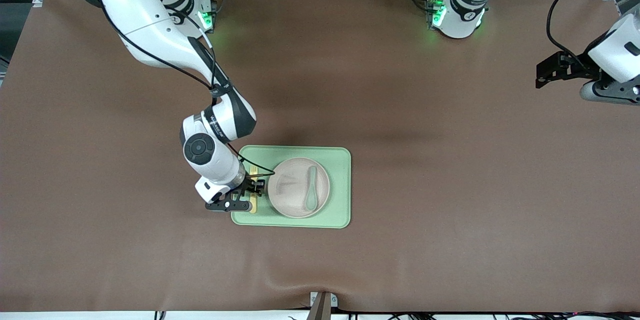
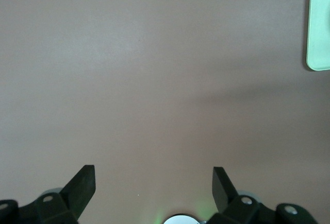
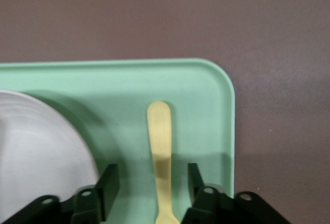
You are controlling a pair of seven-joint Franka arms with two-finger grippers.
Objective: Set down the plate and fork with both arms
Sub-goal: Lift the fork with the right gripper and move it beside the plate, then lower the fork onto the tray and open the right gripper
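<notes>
The off-white plate (image 1: 290,191) sits on the pale green tray (image 1: 340,160). The pale yellow fork (image 3: 160,131) lies flat on the tray beside the plate (image 3: 36,147), toward the right arm's end of the table. My right gripper (image 3: 152,183) is low over the fork and open. Its fingers (image 3: 110,180) stand on either side of the handle with tray showing between each finger and the fork. In the front view the right gripper (image 1: 252,187) hides the middle of the fork (image 1: 253,205). My left gripper (image 1: 540,76) waits, open and holding nothing, over bare table at the left arm's end.
A grey-green spoon (image 1: 311,187) lies on the plate. The brown table mat (image 1: 450,160) spreads around the tray. A corner of the tray (image 2: 319,33) shows in the left wrist view, well away from the left gripper (image 2: 153,180).
</notes>
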